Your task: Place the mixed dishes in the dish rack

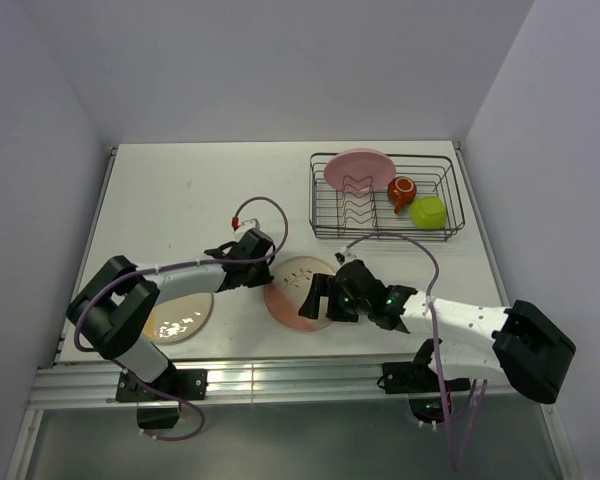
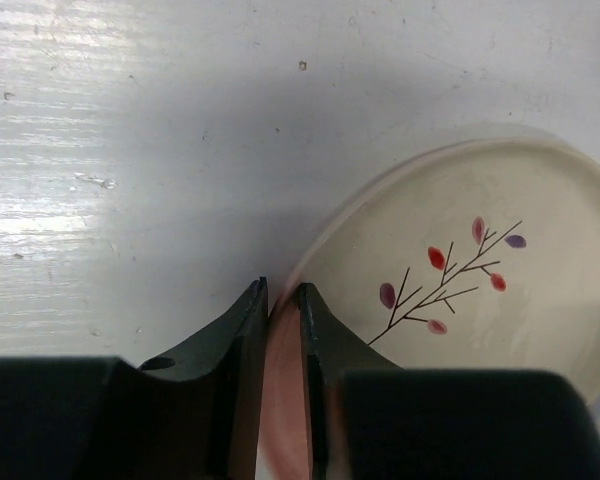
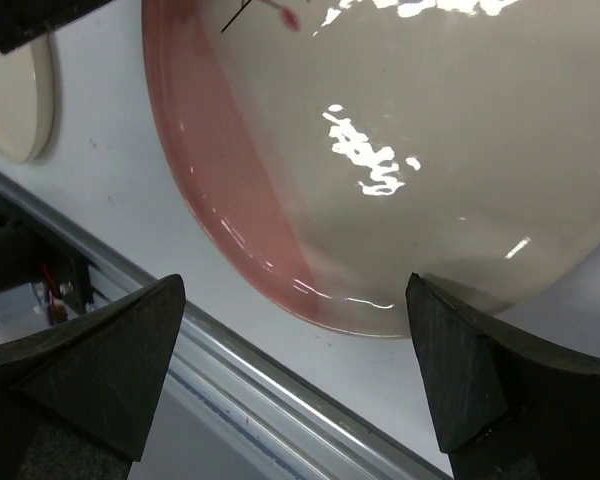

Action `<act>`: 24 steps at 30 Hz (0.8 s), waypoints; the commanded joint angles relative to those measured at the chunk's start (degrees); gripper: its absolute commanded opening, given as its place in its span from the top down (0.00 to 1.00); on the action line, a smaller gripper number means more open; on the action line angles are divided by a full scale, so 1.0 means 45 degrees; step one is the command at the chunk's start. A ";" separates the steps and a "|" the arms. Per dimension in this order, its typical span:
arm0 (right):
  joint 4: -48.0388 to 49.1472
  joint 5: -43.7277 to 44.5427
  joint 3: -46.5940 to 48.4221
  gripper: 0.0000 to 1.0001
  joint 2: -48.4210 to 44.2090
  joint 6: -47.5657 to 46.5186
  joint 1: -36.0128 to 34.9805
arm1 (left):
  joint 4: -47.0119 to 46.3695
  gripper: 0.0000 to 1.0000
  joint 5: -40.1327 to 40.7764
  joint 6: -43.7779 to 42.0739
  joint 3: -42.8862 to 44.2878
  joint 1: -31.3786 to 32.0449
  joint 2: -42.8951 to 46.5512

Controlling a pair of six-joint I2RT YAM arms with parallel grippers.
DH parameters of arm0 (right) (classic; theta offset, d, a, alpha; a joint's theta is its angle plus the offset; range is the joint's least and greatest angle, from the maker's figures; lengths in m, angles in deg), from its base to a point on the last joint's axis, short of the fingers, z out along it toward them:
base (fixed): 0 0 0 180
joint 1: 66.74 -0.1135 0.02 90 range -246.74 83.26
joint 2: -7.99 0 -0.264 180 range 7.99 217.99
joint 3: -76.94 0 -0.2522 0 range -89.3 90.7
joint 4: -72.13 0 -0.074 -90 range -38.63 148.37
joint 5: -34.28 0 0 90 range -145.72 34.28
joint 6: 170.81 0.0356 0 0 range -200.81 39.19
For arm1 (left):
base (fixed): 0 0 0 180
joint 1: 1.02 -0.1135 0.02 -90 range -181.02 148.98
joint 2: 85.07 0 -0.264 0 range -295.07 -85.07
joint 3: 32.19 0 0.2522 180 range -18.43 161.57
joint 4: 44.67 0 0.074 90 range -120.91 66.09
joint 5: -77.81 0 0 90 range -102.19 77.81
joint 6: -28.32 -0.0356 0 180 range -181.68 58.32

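Observation:
The pink-and-cream plate (image 1: 296,283), with a twig drawing, lies at the table's front middle. My left gripper (image 1: 268,258) is shut on its left rim; in the left wrist view the fingers (image 2: 283,296) pinch the pink edge of the plate (image 2: 500,250). My right gripper (image 1: 320,298) is open at the plate's near right edge; its jaws (image 3: 295,290) stand wide apart over the plate's rim (image 3: 280,200). The dish rack (image 1: 450,228) at the back right holds the pink plate (image 1: 360,168), the orange-red cup (image 1: 401,192) and the lime-green bowl (image 1: 429,211). The white bowl is out of view.
The yellow-and-cream plate (image 1: 180,315) lies flat at the front left, under the left arm, and shows in the right wrist view (image 3: 20,100). The table's metal front rail (image 3: 260,390) runs just below the right gripper. Grey walls close the table on three sides.

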 commanded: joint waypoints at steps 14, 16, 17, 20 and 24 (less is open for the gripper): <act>-0.5660 0.5117 0.0193 0.00 -0.2959 0.1566 0.0060 | 0.0118 1.00 -0.1415 0.0321 -0.1851 0.0717 -0.1092; -0.5292 0.5118 0.0135 0.00 -0.2256 0.1722 0.0216 | -0.0193 1.00 -0.1610 0.0302 -0.2028 0.0717 -0.0974; -0.5115 0.5117 0.0115 0.00 -0.2041 0.1761 0.0294 | -0.0292 1.00 -0.1669 0.0302 -0.2184 0.0717 -0.0916; -0.4064 0.4652 -0.0060 0.01 -0.1279 0.1684 0.0741 | -0.0507 1.00 -0.1845 0.0225 -0.2419 0.0717 -0.0818; -0.2363 0.3401 -0.0644 0.10 -0.0089 0.1644 0.1583 | -0.0566 1.00 -0.1864 0.0204 -0.2673 0.0736 -0.0371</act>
